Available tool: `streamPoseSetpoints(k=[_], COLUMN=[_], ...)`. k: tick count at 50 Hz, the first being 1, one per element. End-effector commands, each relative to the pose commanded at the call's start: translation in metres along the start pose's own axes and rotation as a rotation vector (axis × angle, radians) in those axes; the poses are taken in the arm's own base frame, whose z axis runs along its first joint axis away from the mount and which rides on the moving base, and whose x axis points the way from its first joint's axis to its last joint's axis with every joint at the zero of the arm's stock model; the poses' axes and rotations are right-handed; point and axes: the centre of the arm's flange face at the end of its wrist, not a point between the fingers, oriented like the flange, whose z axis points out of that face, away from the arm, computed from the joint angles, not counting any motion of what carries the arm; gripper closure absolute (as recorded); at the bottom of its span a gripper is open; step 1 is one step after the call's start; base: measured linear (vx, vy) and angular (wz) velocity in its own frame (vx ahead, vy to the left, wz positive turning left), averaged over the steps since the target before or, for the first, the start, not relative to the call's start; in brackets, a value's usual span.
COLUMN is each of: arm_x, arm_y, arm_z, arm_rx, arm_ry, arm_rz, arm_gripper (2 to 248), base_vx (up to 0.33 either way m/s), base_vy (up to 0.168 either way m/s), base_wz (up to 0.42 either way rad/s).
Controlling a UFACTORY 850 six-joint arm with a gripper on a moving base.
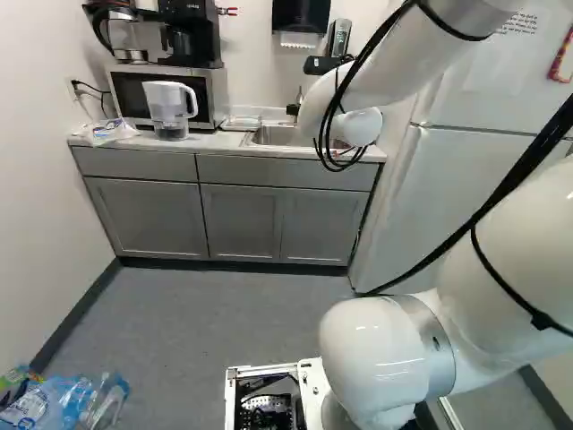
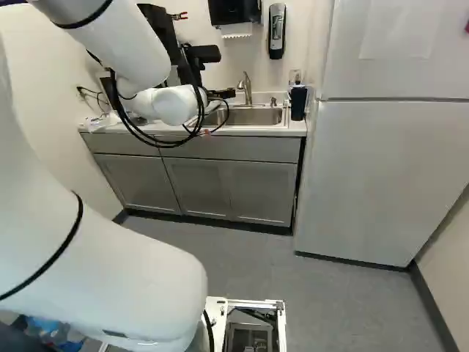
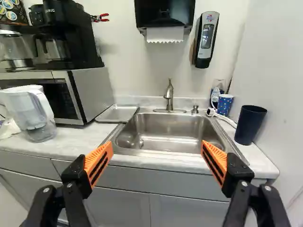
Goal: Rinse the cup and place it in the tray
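Note:
The black gripper (image 2: 221, 94) is partly hidden by the arm's wrist in the right base view. In the wrist view the gripper (image 3: 157, 158) stands wide open, nothing between its orange pads. Ahead of it lies the steel sink (image 3: 170, 130) with its faucet (image 3: 169, 94). A dark blue cup (image 3: 249, 125) stands upright on the counter beside the sink, on the fridge side; it also shows as a dark cup (image 2: 298, 104) in the right base view. On the sink's other side, a shallow metal tray (image 3: 116, 113) lies by the microwave.
A patterned blue cup (image 3: 225, 104) stands behind the dark one, near a white cable. A water pitcher (image 3: 34, 113) stands before the microwave (image 3: 90, 92). A fridge (image 2: 381, 169) flanks the counter (image 3: 71, 142). Plastic bottles (image 1: 76, 403) lie on the floor.

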Motion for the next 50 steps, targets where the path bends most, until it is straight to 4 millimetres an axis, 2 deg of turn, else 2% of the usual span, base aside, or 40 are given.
streamPoseSetpoints(k=[50], arm_x=[0.046], arm_y=[0.000], arm_z=[0.010], arm_rx=[0.000], arm_ry=[-0.003], arm_rz=[0.000], arm_gripper=[3], base_vx=[0.000], base_vy=[0.000], base_wz=[0.000])
